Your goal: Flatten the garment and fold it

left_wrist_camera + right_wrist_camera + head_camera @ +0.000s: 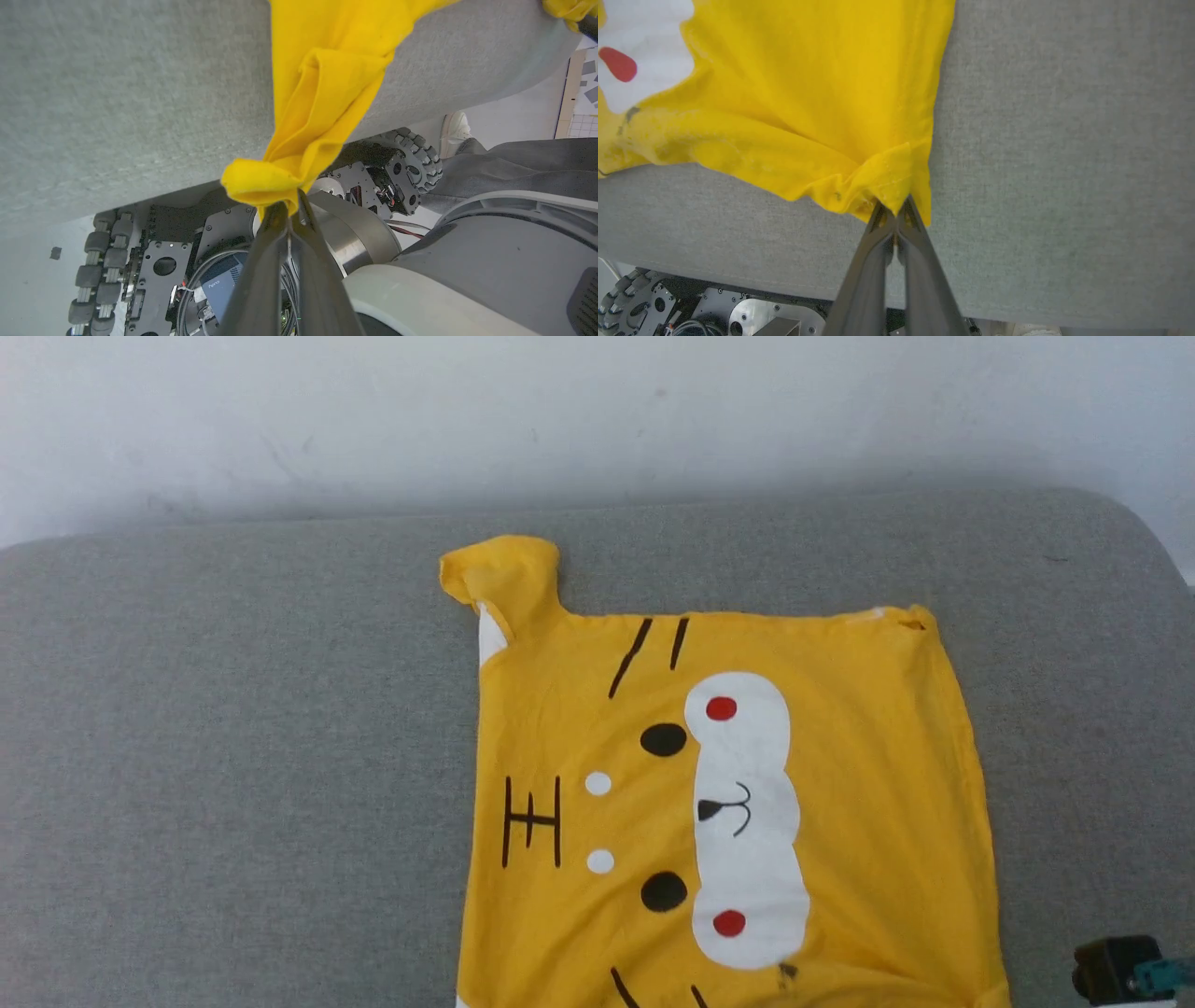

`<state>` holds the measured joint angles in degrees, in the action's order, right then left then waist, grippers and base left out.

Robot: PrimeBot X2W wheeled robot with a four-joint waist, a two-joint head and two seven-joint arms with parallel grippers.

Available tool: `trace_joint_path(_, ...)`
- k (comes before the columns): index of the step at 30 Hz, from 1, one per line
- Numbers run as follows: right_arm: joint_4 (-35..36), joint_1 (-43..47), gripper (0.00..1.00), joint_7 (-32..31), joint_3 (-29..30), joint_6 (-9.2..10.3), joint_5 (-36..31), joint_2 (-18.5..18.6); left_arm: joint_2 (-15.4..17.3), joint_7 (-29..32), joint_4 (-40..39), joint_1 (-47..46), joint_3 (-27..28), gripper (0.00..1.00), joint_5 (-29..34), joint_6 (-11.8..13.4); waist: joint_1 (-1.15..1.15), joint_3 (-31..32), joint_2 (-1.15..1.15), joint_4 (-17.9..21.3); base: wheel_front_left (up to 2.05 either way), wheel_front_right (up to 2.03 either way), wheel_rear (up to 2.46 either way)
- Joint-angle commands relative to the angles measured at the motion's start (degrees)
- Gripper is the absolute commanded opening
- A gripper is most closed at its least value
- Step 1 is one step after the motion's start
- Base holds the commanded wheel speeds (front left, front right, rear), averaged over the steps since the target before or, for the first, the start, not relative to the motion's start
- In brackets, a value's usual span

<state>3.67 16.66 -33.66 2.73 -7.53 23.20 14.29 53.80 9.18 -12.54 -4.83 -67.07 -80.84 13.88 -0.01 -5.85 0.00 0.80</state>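
Yellow garment [728, 803] spread print-up on the grey bench [233, 756], pinched at both near corners

The cartoon face lies sideways across the cloth, and one sleeve sticks out toward the wall [597, 411] at the far left corner. The left end effector [292, 205] is clamped shut on a bunched yellow corner just past the bench's front edge, with the fabric running taut up from it onto the surface. The right end effector [896, 217] is closed on the other hem corner, over the bench top and near its front edge. The bench wears a felt-like grey cover, rounded at the far right, and backs onto a white wall. Below its front edge sits the robot's wheeled base [411, 163], and beside that a person's white shoe [455, 130] and grey trouser leg [514, 163]
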Motion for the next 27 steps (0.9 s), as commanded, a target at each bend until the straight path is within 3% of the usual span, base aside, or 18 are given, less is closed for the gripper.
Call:
trace_joint_path(1,-0.1,1.4,0.0,-0.9,0.1,0.04,0.2,0.0,0.0,0.4,-0.2,0.9,-0.5,0.0,-0.5,0.6,0.01,1.1,0.0,-0.5,0.0,0.0,0.0)
trace_joint_path(9,1.5,7.1,0.0,-8.8,1.8,0.04,2.4,-0.7,0.2,-0.1,-2.2,2.6,-0.3,0.0,-2.2,0.6,0.01,3.1,0.0,-1.5,0.0,0.0,0.0)
trace_joint_path(27,7.4,-3.0,0.0,1.8,6.0,0.04,-3.8,-1.3,1.5,-15.8,-5.5,-8.5,11.3,0.0,8.8,-3.1,0.01,-1.2,0.0,-1.1,0.0,0.0,0.0)
